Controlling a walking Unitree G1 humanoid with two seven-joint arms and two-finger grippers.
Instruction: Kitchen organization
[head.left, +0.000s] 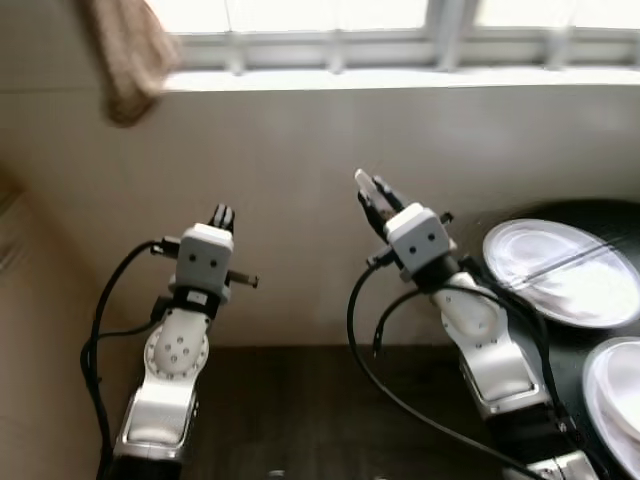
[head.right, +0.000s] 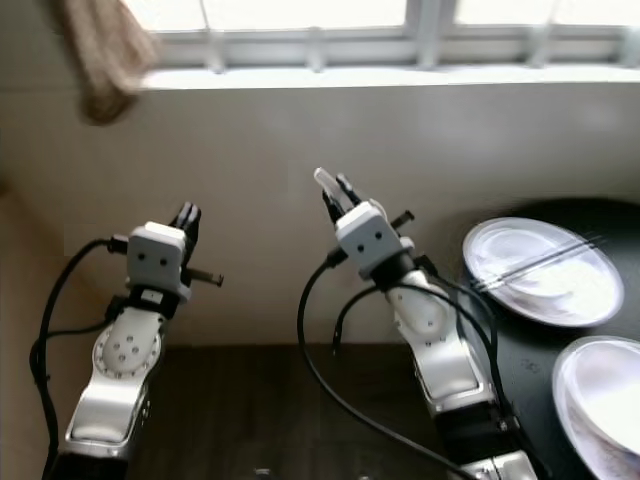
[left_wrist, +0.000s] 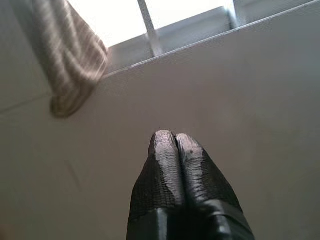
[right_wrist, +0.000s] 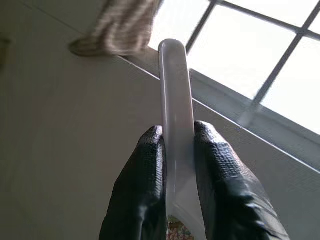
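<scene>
We are facing a pale tiled wall (head.left: 300, 200) under a bright window (head.left: 330, 20), both arms raised in front of us. Our right gripper (head.left: 372, 195) is clenched on a slim white plastic handle (right_wrist: 176, 125), probably a spoon or spatula; its rounded end sticks up past the fingertips, held in the air near the wall and out to the left of a dark counter (head.left: 590, 215). Our left gripper (head.left: 221, 216) is pressed shut on nothing and hovers near the wall, well apart from the right one.

On the counter to our right sit two white plates (head.left: 560, 270). The upper one has a pair of thin rods, likely chopsticks (head.right: 540, 262), lying across it. The lower plate (head.left: 615, 395) is cut off by the frame edge.

We judge this to be a carrying step: the utensil is already lifted and needs a place to go. The next move seems to call for turning toward a holder, drawer or the plates, keeping the grip firm because the smooth handle could slide between the pads.

The head views show the plates and both arms, but the utensil appears as only a small pale tip. The right wrist view shows the handle clearly pinched between both fingers (right_wrist: 145, 185), and a beige striped towel (left_wrist: 70, 65) hanging by the window. The left wrist view confirms its fingertips (left_wrist: 165, 145) touch each other.
</scene>
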